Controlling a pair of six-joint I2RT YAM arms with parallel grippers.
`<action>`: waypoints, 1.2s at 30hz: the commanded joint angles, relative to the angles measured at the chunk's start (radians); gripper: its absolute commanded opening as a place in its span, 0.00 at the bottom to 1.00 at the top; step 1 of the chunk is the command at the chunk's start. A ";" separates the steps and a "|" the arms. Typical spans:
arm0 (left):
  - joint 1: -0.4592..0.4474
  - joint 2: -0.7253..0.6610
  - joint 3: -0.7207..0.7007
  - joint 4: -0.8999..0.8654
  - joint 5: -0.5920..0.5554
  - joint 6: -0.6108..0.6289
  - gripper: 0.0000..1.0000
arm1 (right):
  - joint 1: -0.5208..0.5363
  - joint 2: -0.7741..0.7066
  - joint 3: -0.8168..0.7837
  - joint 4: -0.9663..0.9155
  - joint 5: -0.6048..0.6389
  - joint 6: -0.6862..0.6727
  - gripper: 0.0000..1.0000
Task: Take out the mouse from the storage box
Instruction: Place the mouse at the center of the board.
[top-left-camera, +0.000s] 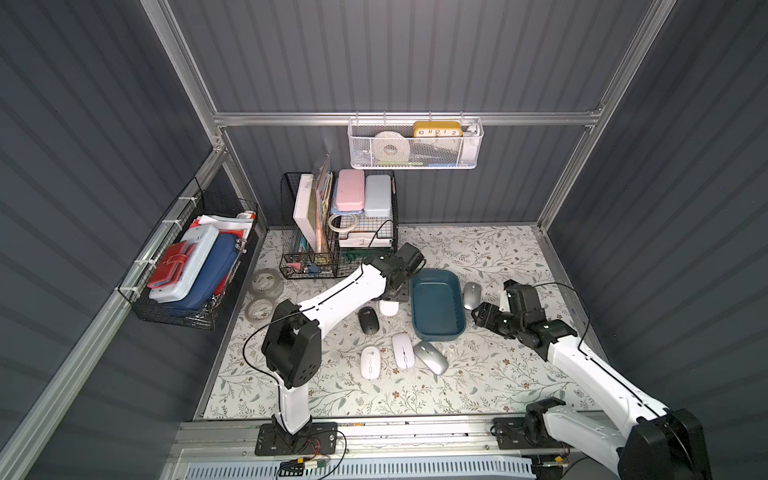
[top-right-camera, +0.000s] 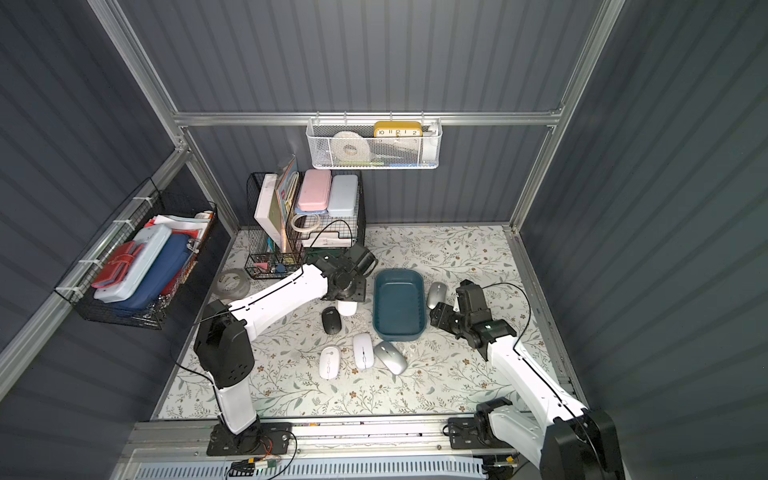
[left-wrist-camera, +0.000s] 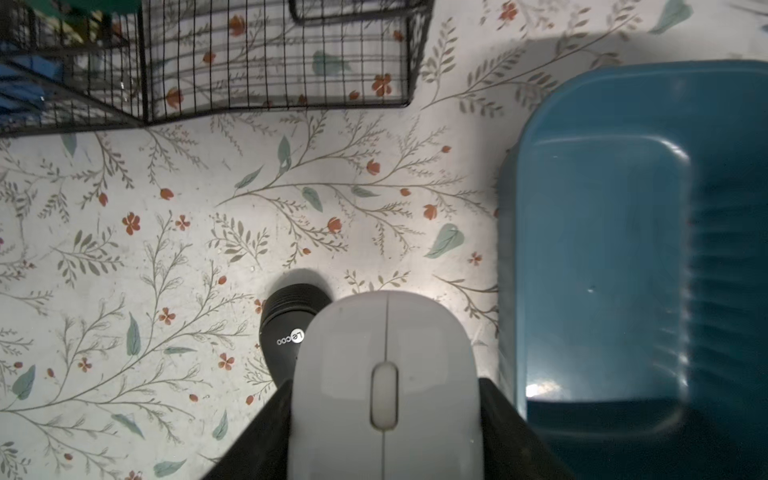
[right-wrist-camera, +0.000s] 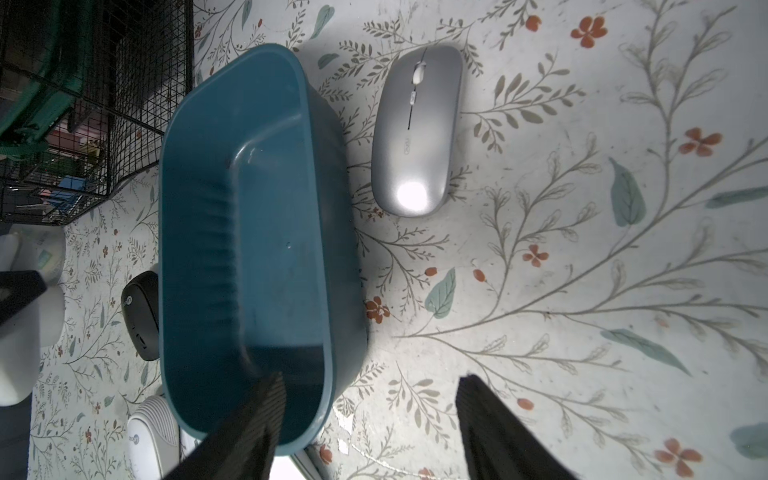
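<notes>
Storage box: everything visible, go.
The storage box is a shallow, dark teal, glossy plastic tray, rectangular with rounded corners, solid walls ribbed inside. It sits upright and empty on the floral mat. One finger of the right gripper hangs over its end; contact unclear. A silver mouse lies beside it, apart.

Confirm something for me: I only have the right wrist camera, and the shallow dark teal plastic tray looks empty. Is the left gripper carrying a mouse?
Observer: Yes. The left wrist view shows the left gripper shut on a white plastic mouse, scroll wheel facing the camera.
Operator: Is it outside the tray?
Observer: Yes. In a top view it is beside the long wall of the dark teal plastic tray, near a black oval mouse.
Operator: What else is out?
Observer: Two flat white mice and a silver mouse lie in a row off the tray's end nearest the arm bases.
</notes>
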 joint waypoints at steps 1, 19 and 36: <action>0.001 0.045 0.008 0.029 0.047 -0.050 0.61 | 0.006 -0.021 0.016 -0.006 0.002 0.006 0.71; 0.049 0.249 0.038 0.129 0.107 -0.082 0.61 | 0.008 -0.066 0.037 -0.069 0.033 -0.012 0.71; 0.049 0.140 0.004 0.118 0.048 -0.060 0.83 | 0.008 -0.077 0.088 -0.112 0.076 -0.029 0.71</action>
